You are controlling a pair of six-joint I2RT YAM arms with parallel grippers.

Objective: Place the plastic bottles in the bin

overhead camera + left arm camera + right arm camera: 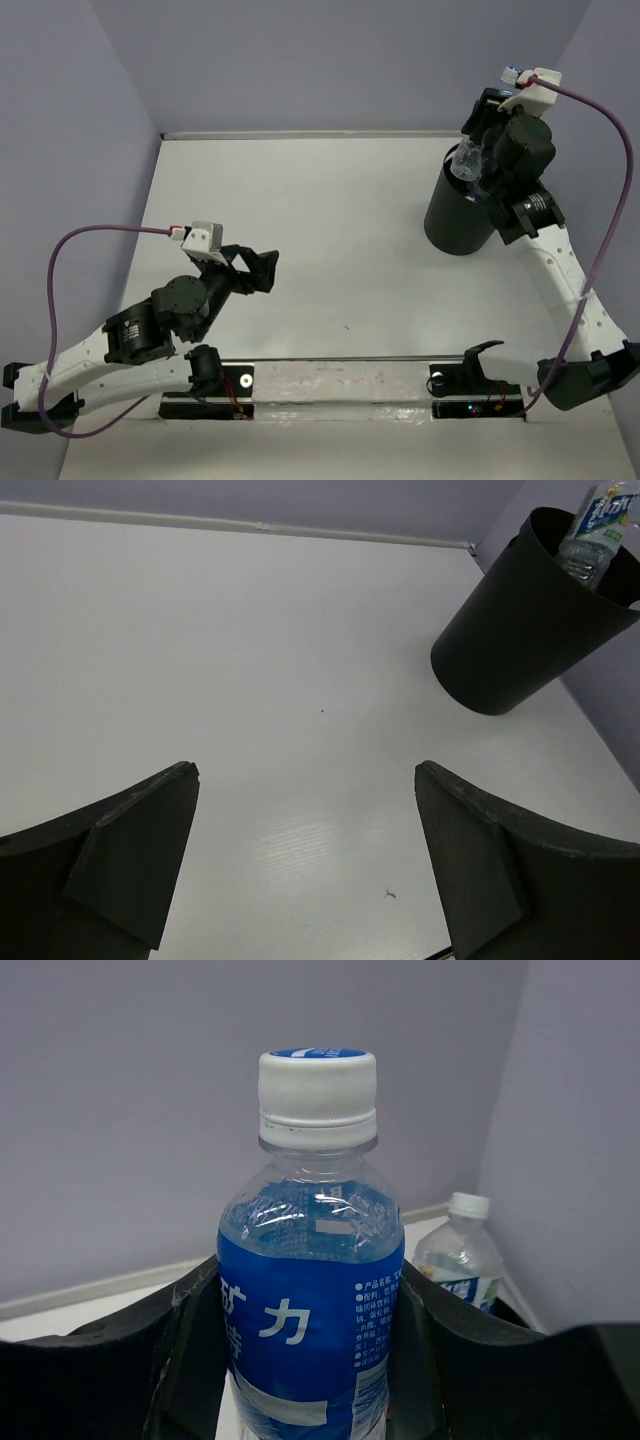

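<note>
A: Status on the right side?

B: My right gripper (310, 1295) is clamped on the blue-label bottle (318, 1210), jaws against both sides of the label, cap up. Top view puts it over the bin (452, 215), at the far right corner of the table (300, 200).

A: Drop plan?

B: I'd centre it over the mouth, lower the base below the rim, then open wide. It looks light, so a release from higher up could clip the rim and bounce out. That's my guess, not something I see.

A: Anything already in?

B: Right wrist shows a second bottle (460, 1255), white cap, behind and right of mine. Looks like it's inside, but I can't confirm. Top view hides it under the arm. Left wrist shows the bin side-on with a labelled bottle (598, 525) at its mouth. Can't tell which of the two that is.

A: Left?

B: Left gripper (305, 780) is wide open with nothing between the fingers, high over the table, well apart from the bin.
</note>
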